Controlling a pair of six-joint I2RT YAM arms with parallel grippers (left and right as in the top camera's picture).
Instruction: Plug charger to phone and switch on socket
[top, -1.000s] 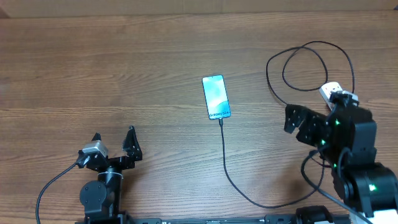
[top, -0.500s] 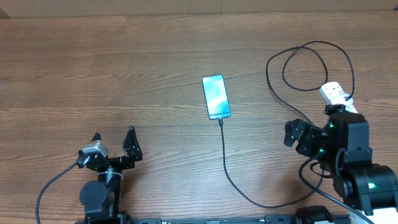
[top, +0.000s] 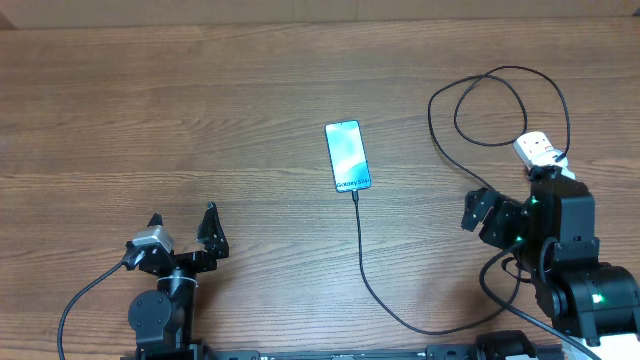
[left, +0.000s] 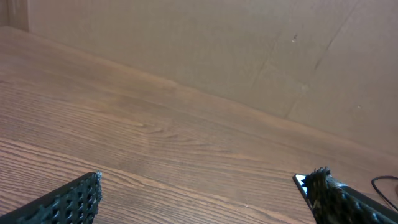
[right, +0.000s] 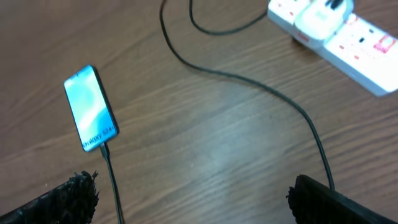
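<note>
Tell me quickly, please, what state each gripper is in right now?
The left gripper is open, holding nothing.
The right gripper is open, holding nothing.

Both arms folded low, jaws wide.
We find the left gripper (top: 182, 217) at the near left, fingers spread apart and holding nothing. The right gripper (top: 478, 212) at the near right likewise has its fingers parted with nothing between them, its arm bunched behind it.
</note>
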